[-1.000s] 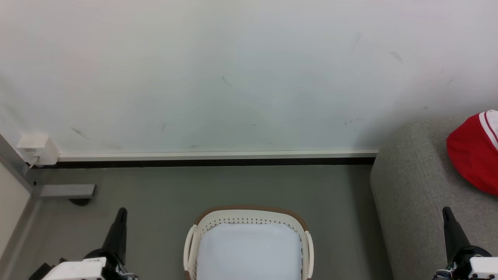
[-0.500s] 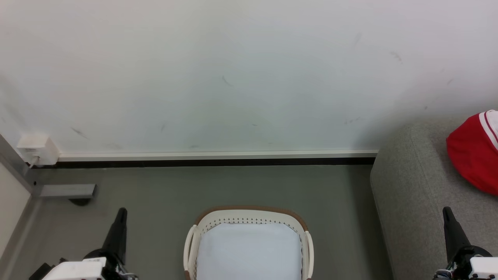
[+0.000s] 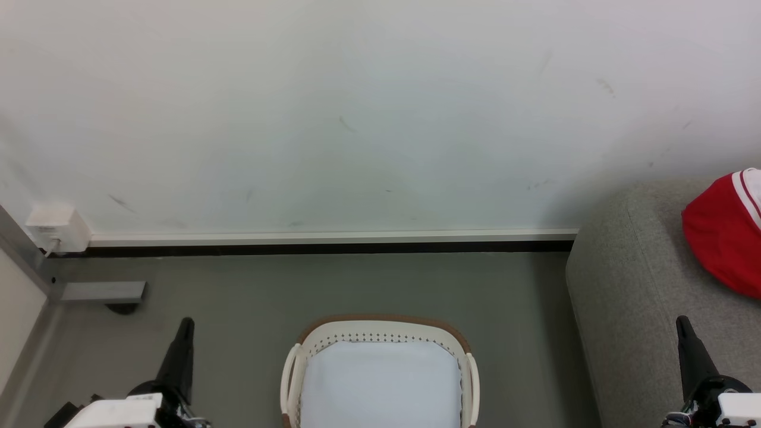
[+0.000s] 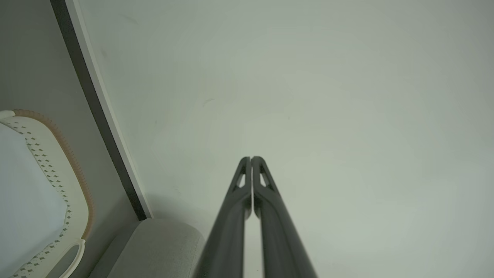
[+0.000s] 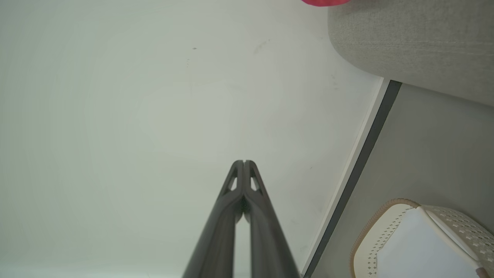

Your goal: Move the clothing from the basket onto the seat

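The red clothing (image 3: 722, 235) with white stripe trim lies on the grey seat (image 3: 630, 297) at the right edge; a sliver of that clothing (image 5: 324, 2) peeks over the seat (image 5: 417, 42) in the right wrist view. The cream basket (image 3: 380, 326) with brown rim stands on the floor at bottom centre, showing just its pale liner (image 3: 380, 386). My left gripper (image 3: 185, 324) is left of the basket, shut with fingertips together (image 4: 251, 158). Over the seat's front part, my right gripper (image 3: 682, 321) is also shut (image 5: 244, 161). Neither holds anything.
A white wall (image 3: 357, 119) with a dark baseboard (image 3: 309, 248) runs behind the basket. A white box (image 3: 56, 227) with a cable and a grey metal foot (image 3: 101, 291) sit at the far left. Grey floor (image 3: 250, 297) surrounds the basket.
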